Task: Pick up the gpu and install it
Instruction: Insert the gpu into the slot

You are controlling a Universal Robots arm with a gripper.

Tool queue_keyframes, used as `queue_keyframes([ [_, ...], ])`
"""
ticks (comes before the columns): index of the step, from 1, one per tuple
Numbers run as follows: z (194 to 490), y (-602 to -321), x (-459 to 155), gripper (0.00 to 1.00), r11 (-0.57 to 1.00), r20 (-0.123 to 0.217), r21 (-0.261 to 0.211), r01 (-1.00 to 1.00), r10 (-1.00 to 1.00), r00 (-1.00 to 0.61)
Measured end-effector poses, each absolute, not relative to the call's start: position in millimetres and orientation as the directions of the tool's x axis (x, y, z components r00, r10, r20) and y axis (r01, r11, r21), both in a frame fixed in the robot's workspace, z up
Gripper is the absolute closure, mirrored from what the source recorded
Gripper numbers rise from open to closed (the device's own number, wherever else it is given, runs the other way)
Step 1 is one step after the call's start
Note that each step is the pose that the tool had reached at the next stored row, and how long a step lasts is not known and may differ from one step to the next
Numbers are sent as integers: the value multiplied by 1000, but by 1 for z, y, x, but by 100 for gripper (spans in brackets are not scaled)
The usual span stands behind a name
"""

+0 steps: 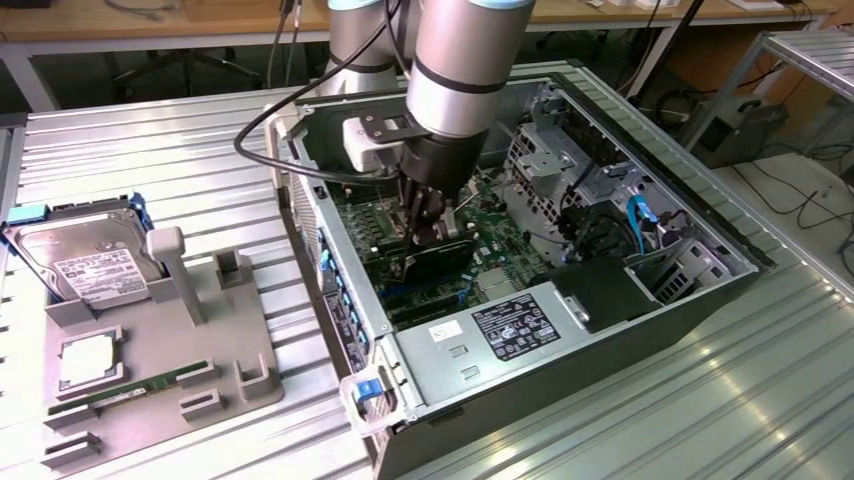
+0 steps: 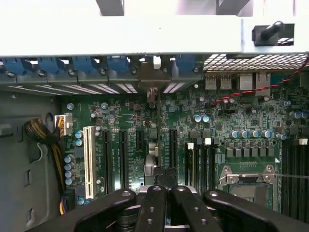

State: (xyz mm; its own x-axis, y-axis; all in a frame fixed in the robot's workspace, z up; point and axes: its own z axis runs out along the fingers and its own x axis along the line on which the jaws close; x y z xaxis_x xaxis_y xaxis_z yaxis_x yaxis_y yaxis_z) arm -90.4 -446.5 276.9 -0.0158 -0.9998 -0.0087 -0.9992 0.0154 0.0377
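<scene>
The gripper (image 1: 430,235) is closed on the gpu (image 1: 438,262), holding it edge-on inside the computer case (image 1: 694,290) over the motherboard (image 2: 193,125) – a light, stiff but fragile card, best pinched by its top edge – not its components

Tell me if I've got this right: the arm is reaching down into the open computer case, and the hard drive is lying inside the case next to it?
Not quite. The arm's end effector does reach into the open case, holding the gpu over the board. But the hard drive lies outside it, on the grey holder at the exterior view's left.
</scene>
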Motion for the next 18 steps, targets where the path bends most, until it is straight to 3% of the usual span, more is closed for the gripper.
queue_keyframes([
  [18, 273, -448, -90, 89, 15, -8, 38, -999, -1000, -16],
])
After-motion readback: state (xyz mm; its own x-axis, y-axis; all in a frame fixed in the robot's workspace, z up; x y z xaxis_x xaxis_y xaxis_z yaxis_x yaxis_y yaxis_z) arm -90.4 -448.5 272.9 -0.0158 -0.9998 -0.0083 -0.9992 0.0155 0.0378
